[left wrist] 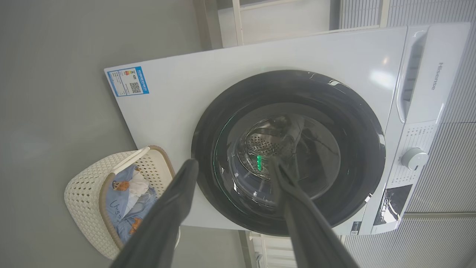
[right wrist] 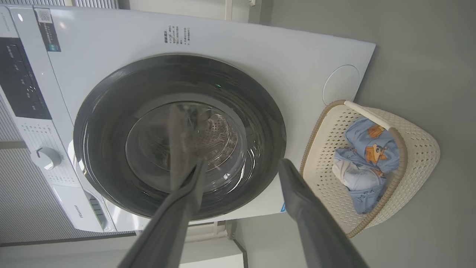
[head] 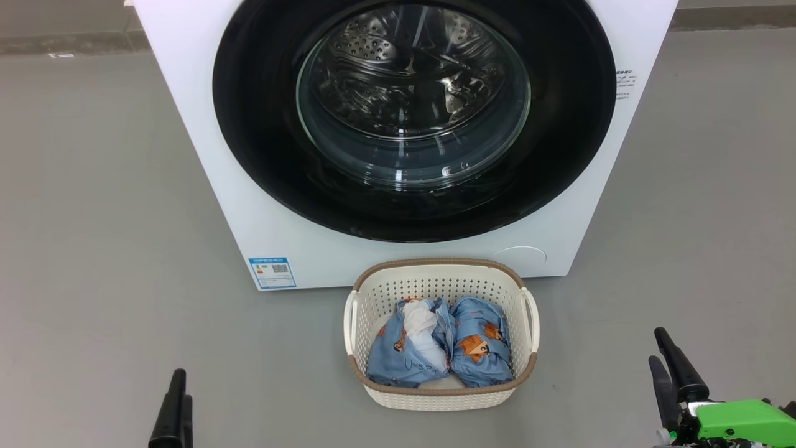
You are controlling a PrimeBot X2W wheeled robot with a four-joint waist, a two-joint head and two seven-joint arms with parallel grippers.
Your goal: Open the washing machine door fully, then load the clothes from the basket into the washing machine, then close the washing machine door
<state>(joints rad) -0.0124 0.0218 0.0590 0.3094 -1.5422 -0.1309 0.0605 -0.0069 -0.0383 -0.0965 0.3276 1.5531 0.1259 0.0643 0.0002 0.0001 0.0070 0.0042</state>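
Note:
The white washing machine (head: 199,155) stands straight ahead. Its washing machine door (head: 261,124), with a glossy black rim and a glass bowl, sits flush against the front. On the floor just before it is the cream basket (head: 435,266), holding the clothes as two light blue printed bundles (head: 398,358) (head: 482,348); the left one shows white lining. My left gripper (head: 182,382) is low at the left and my right gripper (head: 656,346) low at the right, both short of the basket. In the wrist views the left gripper (left wrist: 233,162) and right gripper (right wrist: 242,162) are open, holding nothing and aimed at the door (left wrist: 353,123) (right wrist: 104,123).
Grey floor lies on both sides of the machine and basket. A blue label sticker (head: 272,272) and a round cover (head: 520,256) mark the machine's lower front. Its control panel with a dial (left wrist: 414,159) is at the top. A wall runs behind.

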